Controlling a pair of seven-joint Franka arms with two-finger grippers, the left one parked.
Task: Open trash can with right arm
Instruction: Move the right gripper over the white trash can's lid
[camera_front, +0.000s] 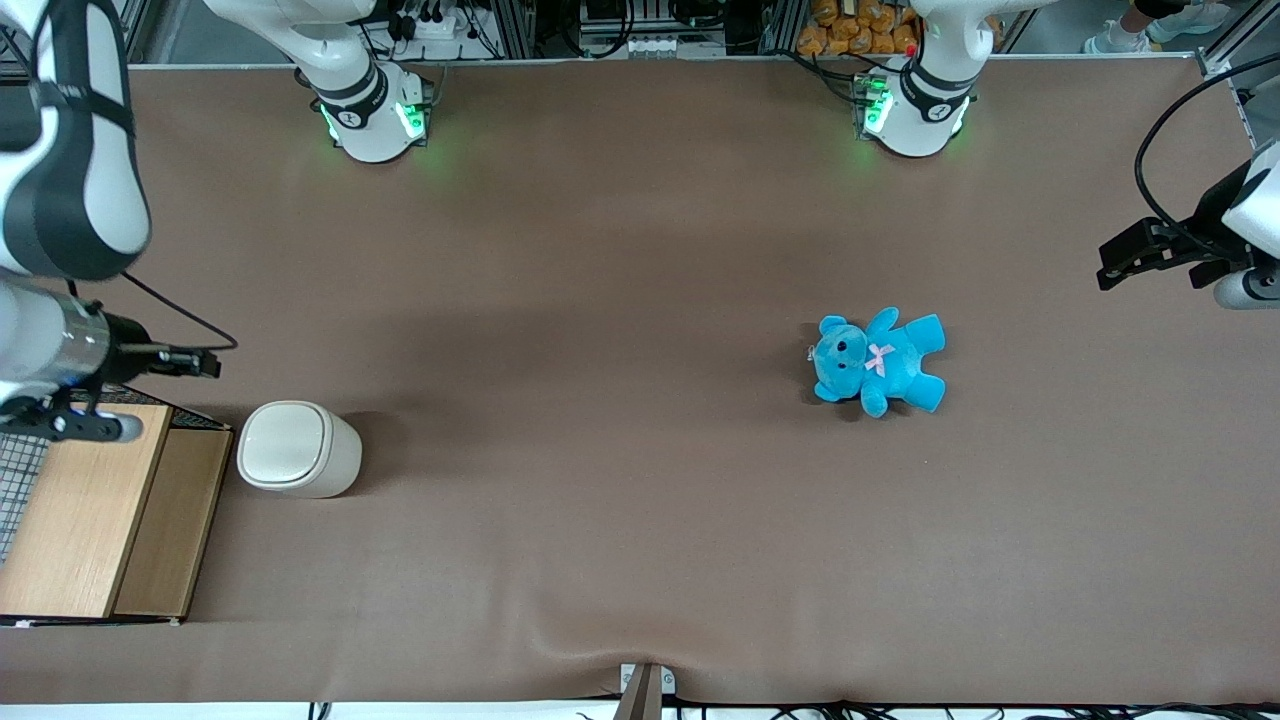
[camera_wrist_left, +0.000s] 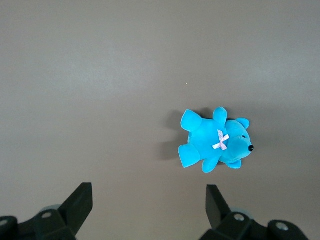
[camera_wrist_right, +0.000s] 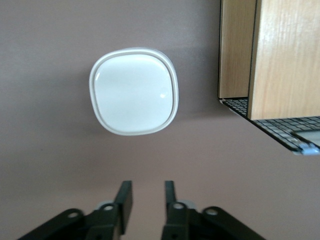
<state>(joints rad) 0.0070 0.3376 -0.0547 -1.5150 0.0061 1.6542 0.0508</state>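
Narrowly parted, the slim black gripper's (camera_wrist_right: 145, 197) jaws hung near the closed cream-white plastic trash can (camera_front: 298, 449) beside the wooden box (camera_front: 95, 510); pressing squarely down onto its lid seemed best.

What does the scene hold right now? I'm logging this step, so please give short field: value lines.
trash can: upright on the table, lid closed
gripper: above the table, near the trash can, not touching it, fingers slightly apart
wooden box: beside the trash can, at the working arm's end
teddy: lying toward the parked arm's end
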